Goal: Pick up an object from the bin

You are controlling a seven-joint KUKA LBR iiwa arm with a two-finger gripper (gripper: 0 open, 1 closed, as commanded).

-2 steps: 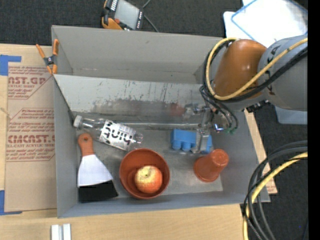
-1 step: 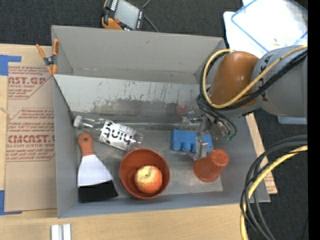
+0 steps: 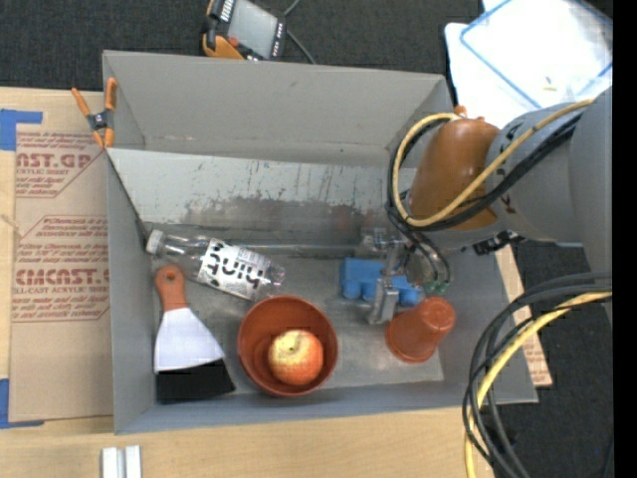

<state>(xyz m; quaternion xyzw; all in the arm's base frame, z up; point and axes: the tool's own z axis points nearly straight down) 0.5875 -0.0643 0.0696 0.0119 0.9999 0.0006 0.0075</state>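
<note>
My gripper (image 3: 383,303) is low in the right half of the bin, right against a small blue blocky object (image 3: 360,277) that lies just to its left. An orange plastic cup (image 3: 420,329) lies on its side directly to the gripper's right, near the bin's front right corner. The gripper's body hides part of the blue object.
An orange bowl (image 3: 261,335) holding a yellow-red apple (image 3: 296,357) stands at the front middle. A clear bottle (image 3: 214,262) with a black-and-white label lies to the left. A brush (image 3: 184,347) with an orange handle lies at the front left.
</note>
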